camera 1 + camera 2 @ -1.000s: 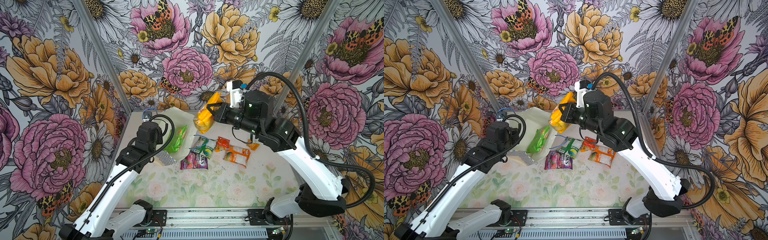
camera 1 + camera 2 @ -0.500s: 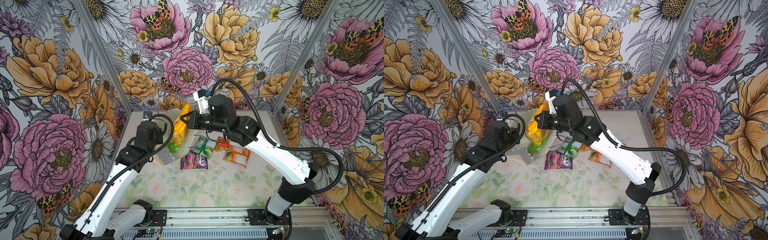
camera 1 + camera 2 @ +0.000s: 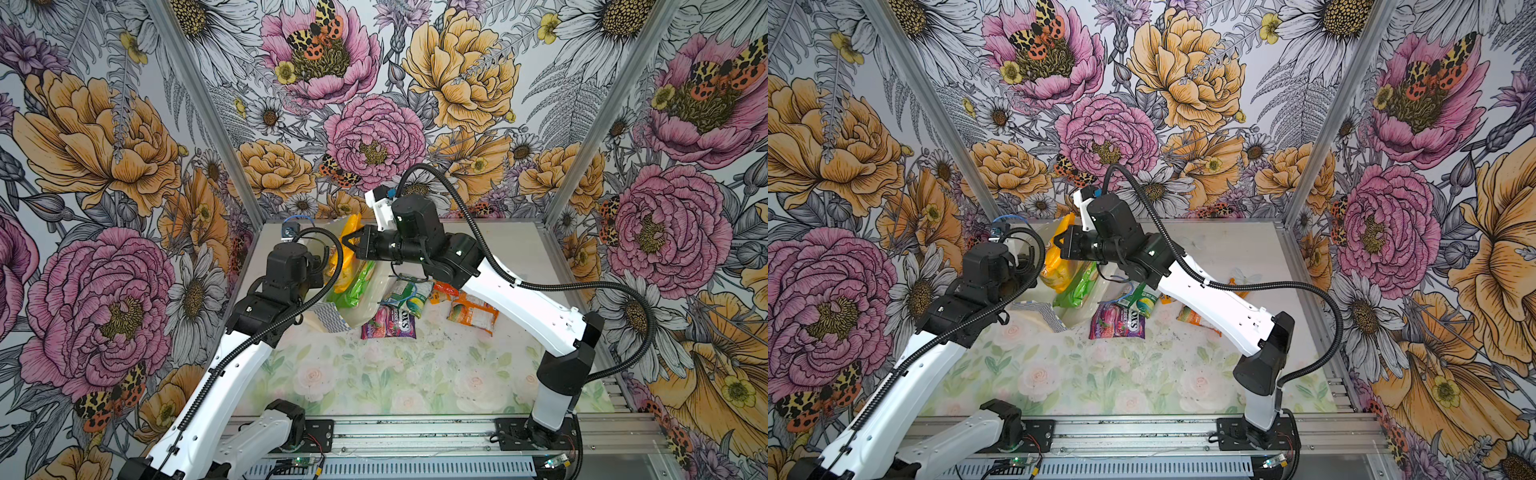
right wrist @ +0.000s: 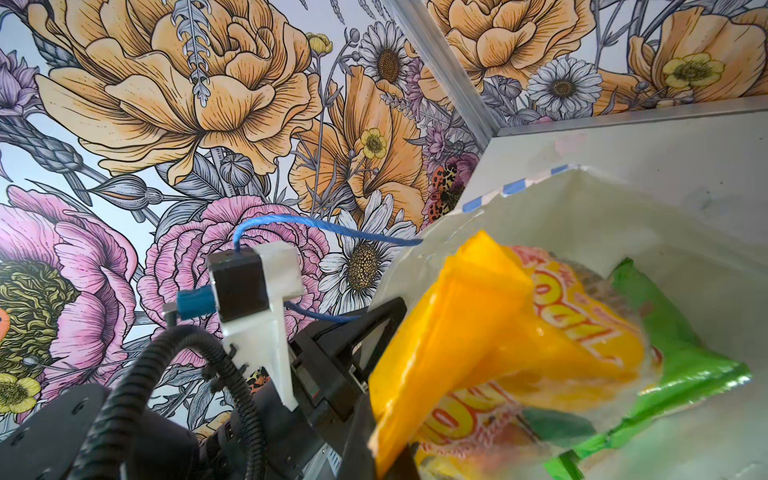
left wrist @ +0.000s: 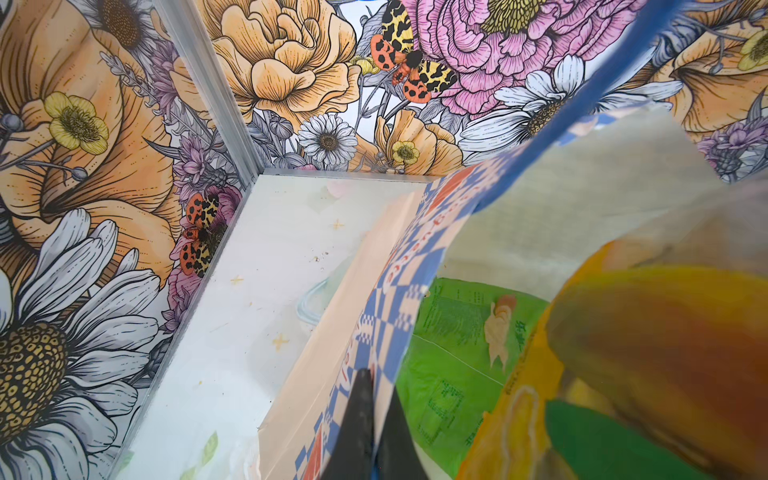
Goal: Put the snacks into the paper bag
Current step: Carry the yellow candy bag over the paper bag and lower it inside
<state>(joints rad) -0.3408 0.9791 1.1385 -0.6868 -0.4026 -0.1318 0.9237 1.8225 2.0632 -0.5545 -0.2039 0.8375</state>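
While the paper bag (image 3: 370, 307) lies tipped open at the back left of the table (image 3: 415, 374), your left gripper (image 5: 368, 415) is pinched shut on its checkered rim; don't let that hold slacken; your right gripper (image 3: 351, 243) is clamped on the yellow packet (image 4: 498, 332), hanging in the mouth over the green packet (image 3: 353, 291) already inside; push deep before releasing, or it may slide out; the purple packet (image 3: 388, 326) and orange pack (image 3: 473, 316) lie outside, nearby.
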